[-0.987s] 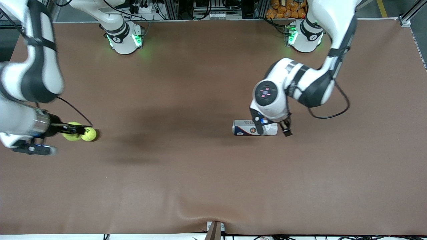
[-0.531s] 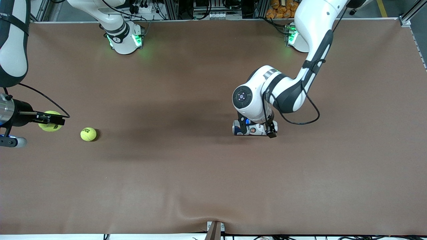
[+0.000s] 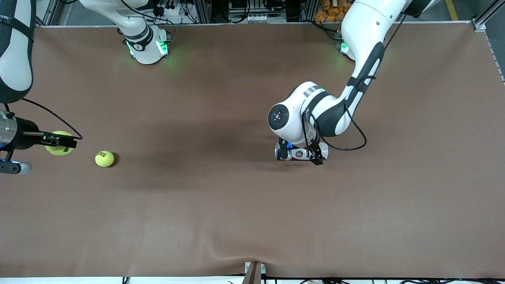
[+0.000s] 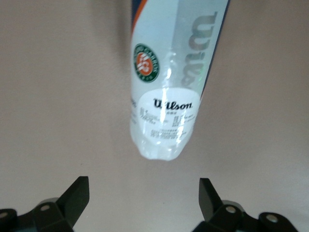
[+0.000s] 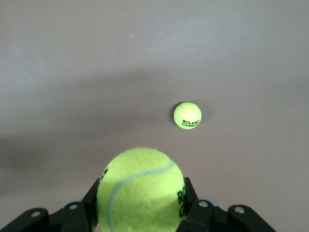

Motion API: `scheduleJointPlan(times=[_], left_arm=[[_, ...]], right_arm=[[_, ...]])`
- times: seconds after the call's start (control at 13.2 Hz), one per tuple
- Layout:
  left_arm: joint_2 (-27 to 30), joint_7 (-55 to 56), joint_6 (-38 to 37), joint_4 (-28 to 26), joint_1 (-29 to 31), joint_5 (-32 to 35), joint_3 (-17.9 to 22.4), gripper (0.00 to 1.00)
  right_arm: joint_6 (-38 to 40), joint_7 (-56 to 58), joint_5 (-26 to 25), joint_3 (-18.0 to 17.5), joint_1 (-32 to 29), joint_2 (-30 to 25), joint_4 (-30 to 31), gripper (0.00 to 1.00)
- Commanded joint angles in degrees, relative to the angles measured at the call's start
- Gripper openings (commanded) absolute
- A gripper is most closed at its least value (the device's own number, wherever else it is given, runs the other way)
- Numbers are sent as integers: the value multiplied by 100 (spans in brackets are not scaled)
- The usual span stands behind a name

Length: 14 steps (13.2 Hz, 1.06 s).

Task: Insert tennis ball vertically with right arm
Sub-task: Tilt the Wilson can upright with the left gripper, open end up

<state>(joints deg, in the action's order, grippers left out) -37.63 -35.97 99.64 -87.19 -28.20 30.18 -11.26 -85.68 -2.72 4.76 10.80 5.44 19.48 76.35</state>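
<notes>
Yellow felt ball [image 5: 141,190]: pinched between the right gripper [image 3: 63,142] fingers, in the air over the table's right-arm end.
Right arm [image 3: 15,51]: wrist bent down, fingers pointing at the table.
Second ball [image 3: 104,158]: on the table, just past the right gripper's tips.
Left arm [image 3: 335,106]: bent down over a lying ball can [image 4: 169,87].
Left gripper [image 4: 144,193]: fingers spread wide, one each side of the can's end, not touching.
Table [image 3: 221,213]: brown mat.

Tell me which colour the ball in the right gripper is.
The tennis ball is yellow-green with black print; the right wrist view shows it best.
</notes>
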Motion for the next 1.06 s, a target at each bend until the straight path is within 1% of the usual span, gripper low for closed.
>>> scheduleJointPlan(times=[0.0,0.3,0.38,0.53,0.68,0.99], left_arm=[[-183,159,-41,106,-80,102,27,100],[-358,345,-42,106,-282,154,62,100],[-394,388,-42,97,-291,311,54,100],[-438,442,-42,80,-335,418,54,100],[-456,450,-42,53,-449,785,45,100],[-491,450,-33,-25,-441,814,45,100]], right_arm=[[113,78,-11,-35,-70,29,-138,0],[113,105,-11,-35,-78,29,-138,0],[113,105,-11,-35,-78,29,-138,0],[113,105,-2,-35,-131,29,-138,0],[113,114,-2,-35,-149,29,-138,0],[113,237,-2,-35,-149,29,-138,0]])
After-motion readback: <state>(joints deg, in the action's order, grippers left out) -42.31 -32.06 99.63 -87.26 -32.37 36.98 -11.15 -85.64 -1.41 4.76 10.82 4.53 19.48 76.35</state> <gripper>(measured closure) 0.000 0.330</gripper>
